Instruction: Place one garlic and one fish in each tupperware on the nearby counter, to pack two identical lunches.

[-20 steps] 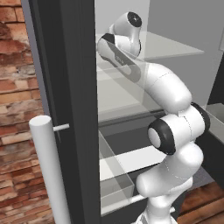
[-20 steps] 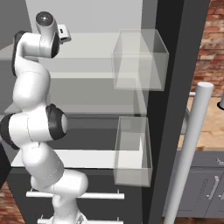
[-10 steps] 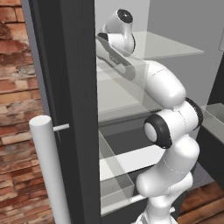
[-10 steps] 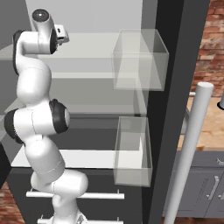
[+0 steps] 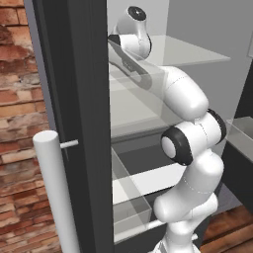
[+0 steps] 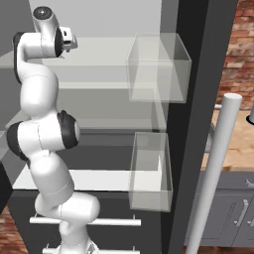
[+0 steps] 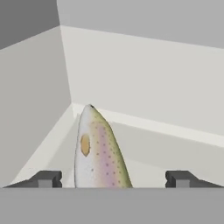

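Note:
A slim fish (image 7: 98, 148) with a speckled pinkish-green flank lies on a white fridge shelf, pointing away from me toward the back corner. My gripper (image 7: 113, 179) is open, and the fish lies between its two dark fingertips (image 7: 46, 178), nearer the left one; neither tip visibly touches it. From the base views my arm (image 5: 183, 94) reaches up onto the top shelf of the open fridge. A strip of the orange-brown counter (image 6: 238, 144) shows at the right. The garlic and the tupperware are out of view.
Two clear door bins (image 6: 158, 67) (image 6: 149, 171) hang on the open fridge door right of my arm. A white bar handle (image 5: 57, 192) stands on the dark door at the left. Fridge walls close in around the hand. Grey cabinet fronts (image 6: 233, 213) sit under the counter.
My wrist has swung further left and deeper over the top shelf. The jaws have narrowed slightly.

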### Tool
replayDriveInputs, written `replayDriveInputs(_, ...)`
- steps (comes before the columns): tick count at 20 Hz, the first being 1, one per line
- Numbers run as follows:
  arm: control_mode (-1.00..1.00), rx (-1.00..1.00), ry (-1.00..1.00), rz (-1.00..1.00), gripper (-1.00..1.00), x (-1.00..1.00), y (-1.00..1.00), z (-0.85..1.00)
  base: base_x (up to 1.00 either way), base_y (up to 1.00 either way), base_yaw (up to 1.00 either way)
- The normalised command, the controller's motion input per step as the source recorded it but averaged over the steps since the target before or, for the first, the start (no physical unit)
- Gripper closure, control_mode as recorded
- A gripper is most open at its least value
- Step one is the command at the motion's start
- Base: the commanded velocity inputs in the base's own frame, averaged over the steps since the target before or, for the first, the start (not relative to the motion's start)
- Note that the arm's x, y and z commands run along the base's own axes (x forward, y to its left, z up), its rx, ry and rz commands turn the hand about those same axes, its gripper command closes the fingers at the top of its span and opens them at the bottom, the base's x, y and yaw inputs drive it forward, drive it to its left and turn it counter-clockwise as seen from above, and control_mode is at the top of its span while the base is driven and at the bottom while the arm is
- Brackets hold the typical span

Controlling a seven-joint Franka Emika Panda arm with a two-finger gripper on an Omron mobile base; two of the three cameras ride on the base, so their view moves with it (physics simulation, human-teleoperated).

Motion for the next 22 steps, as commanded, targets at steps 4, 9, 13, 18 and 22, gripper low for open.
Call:
replayDriveInputs(4, -1.00, 0.00, 0.00, 0.00, 1.00, 0.12, 0.07, -0.21, 0.00, 0.00, 0.00)
replayDriveInputs(9, -1.00, 0.00, 0.00, 0.00, 1.00, 0.01, 0.00, -0.06, 0.00, 0.00, 0.00)
replayDriveInputs(13, -1.00, 0.00, 0.00, -0.01, 1.00, -0.36, -0.19, 0.00, 0.00, 0.00, 0.00)
replayDriveInputs(18, -1.00, 0.00, -0.03, -0.09, 1.00, -1.00, -0.66, 0.00, 0.00, 0.00, 0.00)
replayDriveInputs(22, -1.00, 0.00, -0.13, -0.06, 1.00, -1.00, -0.67, 0.00, 0.00, 0.00, 0.00)
